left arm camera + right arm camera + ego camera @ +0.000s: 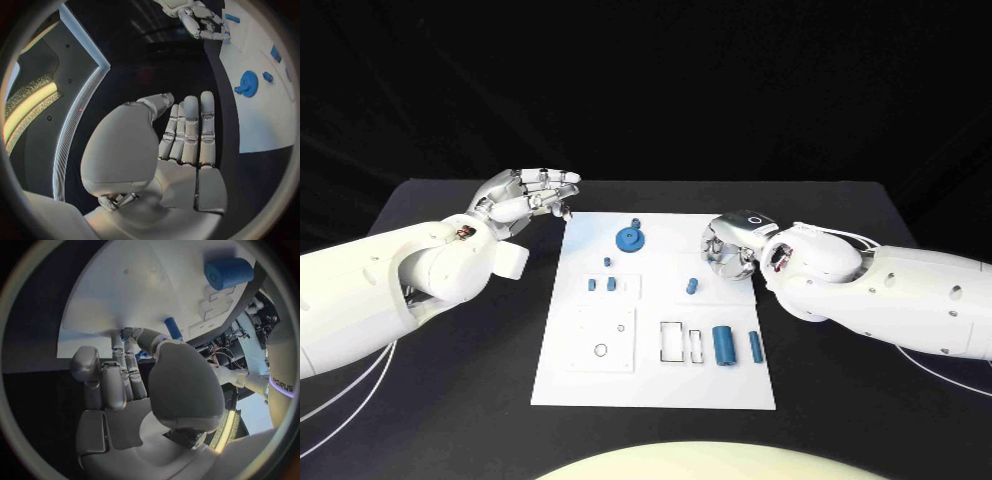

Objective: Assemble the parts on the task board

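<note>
right robot hand [730, 246] low at board's right edge, fingertips [128, 335] above white surface, at small blue piece [142, 354]; short blue peg [692, 287] just beside it. left robot hand [524, 196] off board's far left corner, over tabletop [473, 400], fingers straight and together, holding nothing. board [661, 390] mid-tabletop: gear [630, 238] near far edge, cylinder [724, 345] and slim pin [757, 347] near right side.

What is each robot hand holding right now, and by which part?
The left robot hand holds nothing. The right robot hand has its fingertips at a small blue piece above the white task board; whether it grips it cannot be told.
</note>
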Available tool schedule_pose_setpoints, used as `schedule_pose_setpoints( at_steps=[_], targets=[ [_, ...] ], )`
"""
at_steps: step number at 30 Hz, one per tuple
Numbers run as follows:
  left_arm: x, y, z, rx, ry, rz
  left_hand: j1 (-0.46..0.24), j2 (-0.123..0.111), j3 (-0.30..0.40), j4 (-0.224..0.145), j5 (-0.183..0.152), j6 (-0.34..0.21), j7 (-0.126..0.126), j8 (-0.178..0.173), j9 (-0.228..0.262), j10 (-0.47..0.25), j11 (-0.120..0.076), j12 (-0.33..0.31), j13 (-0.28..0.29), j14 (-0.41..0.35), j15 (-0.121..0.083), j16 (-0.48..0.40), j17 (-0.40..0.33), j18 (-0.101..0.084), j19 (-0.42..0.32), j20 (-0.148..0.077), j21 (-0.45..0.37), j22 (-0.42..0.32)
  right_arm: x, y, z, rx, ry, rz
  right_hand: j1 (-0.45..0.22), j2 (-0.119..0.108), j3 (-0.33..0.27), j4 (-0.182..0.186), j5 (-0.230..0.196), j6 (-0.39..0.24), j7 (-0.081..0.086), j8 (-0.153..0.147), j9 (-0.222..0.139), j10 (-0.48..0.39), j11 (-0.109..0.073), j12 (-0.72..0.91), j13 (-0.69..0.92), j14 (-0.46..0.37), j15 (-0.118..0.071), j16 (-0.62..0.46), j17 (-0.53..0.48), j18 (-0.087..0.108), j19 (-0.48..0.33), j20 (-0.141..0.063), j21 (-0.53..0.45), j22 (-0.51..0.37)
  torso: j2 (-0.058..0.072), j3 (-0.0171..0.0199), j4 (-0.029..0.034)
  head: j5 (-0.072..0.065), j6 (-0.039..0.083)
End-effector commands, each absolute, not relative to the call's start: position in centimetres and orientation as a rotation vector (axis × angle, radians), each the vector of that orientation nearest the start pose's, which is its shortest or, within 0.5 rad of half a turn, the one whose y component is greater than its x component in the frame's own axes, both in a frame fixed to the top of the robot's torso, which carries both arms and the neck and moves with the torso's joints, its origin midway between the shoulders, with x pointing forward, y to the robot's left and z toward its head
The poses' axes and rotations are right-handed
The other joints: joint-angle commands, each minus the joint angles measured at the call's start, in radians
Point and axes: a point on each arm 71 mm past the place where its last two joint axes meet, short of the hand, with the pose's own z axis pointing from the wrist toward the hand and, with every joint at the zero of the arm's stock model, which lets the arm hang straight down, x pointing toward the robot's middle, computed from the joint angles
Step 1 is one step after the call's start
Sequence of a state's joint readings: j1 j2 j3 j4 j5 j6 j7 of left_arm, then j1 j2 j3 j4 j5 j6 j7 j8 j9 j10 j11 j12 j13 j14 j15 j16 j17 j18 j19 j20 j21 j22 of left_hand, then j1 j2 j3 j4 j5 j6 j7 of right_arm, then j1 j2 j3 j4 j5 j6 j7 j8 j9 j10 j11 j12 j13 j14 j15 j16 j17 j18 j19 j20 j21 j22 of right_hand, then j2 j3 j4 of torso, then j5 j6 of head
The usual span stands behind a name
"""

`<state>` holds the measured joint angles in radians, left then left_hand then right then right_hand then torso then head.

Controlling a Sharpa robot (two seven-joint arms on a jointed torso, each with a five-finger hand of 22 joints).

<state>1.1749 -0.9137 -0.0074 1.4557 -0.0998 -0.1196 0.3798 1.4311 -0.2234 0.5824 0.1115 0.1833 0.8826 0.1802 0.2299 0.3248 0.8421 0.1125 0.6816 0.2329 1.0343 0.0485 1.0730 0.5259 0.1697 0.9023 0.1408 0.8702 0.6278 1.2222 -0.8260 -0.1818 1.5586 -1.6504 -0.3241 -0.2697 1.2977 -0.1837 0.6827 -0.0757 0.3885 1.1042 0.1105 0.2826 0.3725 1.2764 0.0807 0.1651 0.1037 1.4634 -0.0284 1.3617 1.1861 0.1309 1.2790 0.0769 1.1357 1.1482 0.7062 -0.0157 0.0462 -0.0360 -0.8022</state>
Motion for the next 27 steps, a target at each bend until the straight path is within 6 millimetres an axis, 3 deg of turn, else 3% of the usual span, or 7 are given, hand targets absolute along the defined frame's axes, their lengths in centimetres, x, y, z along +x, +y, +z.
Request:
schedule_pose_setpoints(
  at_steps=[1,15,27],
  targets=[
    [49.5,25.3,-17.9,-0.997,1.475,-1.586,0.006,0.0,0.0,-0.003,-0.003,-0.003,0.001,-0.003,-0.001,0.004,0.003,-0.007,-0.002,-0.004,-0.005,-0.005,-0.001,0.014,0.003,-0.002,0.007,0.001,46.1,-18.6,-22.5,-0.318,1.71,0.44,0.001,0.01,0.047,0.031,0.002,0.005,-0.001,0.006,0.002,0.048,-0.04,-0.005,0.001,0.044,-0.008,0.006,-0.001,-0.015,0.002,-0.009,0.006,0.003,0.0,0.0005,-0.0001,0.0,0.001],
    [49.6,25.5,-17.9,-0.997,1.462,-1.575,0.003,0.0,-0.004,-0.004,-0.004,-0.01,0.002,-0.008,-0.003,0.004,0.004,-0.009,-0.005,-0.003,-0.004,-0.006,-0.002,0.013,0.001,-0.001,0.009,0.003,45.9,-18.7,-21.5,-0.295,1.665,0.471,-0.003,0.004,0.056,0.029,0.001,0.009,-0.003,0.01,0.006,0.056,-0.042,-0.008,0.002,0.044,-0.009,0.01,0.002,-0.017,0.006,-0.011,0.015,0.013,0.0,-0.0004,0.0008,-0.004,0.002],
    [49.6,25.6,-17.9,-1.004,1.458,-1.578,0.0,-0.003,-0.009,-0.004,-0.004,-0.023,0.005,-0.016,-0.007,0.001,0.007,-0.013,-0.009,-0.002,-0.002,-0.007,-0.004,0.013,-0.001,-0.001,0.01,0.005,45.7,-19.2,-20.4,-0.274,1.663,0.476,-0.005,0.003,0.059,0.029,0.0,0.01,-0.003,0.012,0.008,0.058,-0.042,-0.009,0.002,0.045,-0.01,0.014,0.008,-0.02,0.013,-0.011,0.027,0.025,0.0,-0.0007,0.0004,0.005,0.003]
  ],
)
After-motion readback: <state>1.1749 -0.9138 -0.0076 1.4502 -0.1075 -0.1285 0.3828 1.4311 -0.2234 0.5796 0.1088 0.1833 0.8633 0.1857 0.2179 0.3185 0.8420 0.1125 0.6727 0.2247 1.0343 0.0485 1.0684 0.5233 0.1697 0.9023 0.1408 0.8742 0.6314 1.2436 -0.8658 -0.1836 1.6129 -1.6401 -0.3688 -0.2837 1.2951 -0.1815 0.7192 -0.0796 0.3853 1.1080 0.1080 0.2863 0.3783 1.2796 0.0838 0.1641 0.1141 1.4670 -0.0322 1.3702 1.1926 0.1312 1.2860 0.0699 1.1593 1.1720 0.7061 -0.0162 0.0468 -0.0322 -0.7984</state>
